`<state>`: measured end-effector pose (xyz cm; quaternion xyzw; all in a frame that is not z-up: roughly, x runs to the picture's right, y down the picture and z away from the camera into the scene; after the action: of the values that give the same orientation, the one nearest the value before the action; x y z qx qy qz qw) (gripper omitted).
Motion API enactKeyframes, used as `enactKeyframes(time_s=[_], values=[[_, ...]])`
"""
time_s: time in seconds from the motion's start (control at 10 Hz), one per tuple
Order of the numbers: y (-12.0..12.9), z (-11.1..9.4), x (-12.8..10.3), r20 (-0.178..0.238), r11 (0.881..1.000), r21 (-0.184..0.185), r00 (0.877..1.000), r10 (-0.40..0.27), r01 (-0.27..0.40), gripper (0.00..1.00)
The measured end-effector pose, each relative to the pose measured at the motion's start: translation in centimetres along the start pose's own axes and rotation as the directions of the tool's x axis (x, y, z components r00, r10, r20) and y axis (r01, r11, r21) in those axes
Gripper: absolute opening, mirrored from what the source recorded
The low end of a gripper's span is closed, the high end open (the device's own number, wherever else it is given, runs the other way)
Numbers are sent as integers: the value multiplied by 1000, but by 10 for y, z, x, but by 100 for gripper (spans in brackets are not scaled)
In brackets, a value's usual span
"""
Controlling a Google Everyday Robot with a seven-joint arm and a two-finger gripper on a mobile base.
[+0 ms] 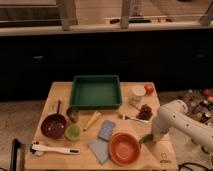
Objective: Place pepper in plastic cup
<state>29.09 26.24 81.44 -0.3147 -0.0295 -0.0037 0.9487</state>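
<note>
The dark green pepper [145, 138] lies at the right rim of the orange bowl [124, 148], near the table's front right. My gripper [151, 135] is at the end of the white arm [172, 119] that reaches in from the right. It sits right over the pepper's right end and hides part of it. The light green plastic cup [73, 132] stands far to the left, next to the purple bowl [53, 126]. Nothing shows inside the cup.
A green tray [96, 92] is at the back centre. A white cup [136, 93], an orange fruit [149, 88], grapes [145, 112] and a fork [130, 118] are at the back right. A pale yellow item [91, 120], a blue sponge [106, 130] and a grey cloth [100, 150] lie between the bowls, and a white brush [52, 149] lies at the front left.
</note>
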Motion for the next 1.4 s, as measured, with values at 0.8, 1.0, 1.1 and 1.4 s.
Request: enactKeyframes(time_s=[0.8, 1.0, 1.1, 1.4], values=[[-17, -43, 4, -1, 999, 40, 1000, -31, 31, 0], [-20, -50, 5, 2, 998, 48, 999, -43, 43, 0], [-21, -51, 6, 5, 998, 51, 999, -45, 45, 0], [-23, -53, 8, 9, 997, 60, 999, -53, 53, 0]])
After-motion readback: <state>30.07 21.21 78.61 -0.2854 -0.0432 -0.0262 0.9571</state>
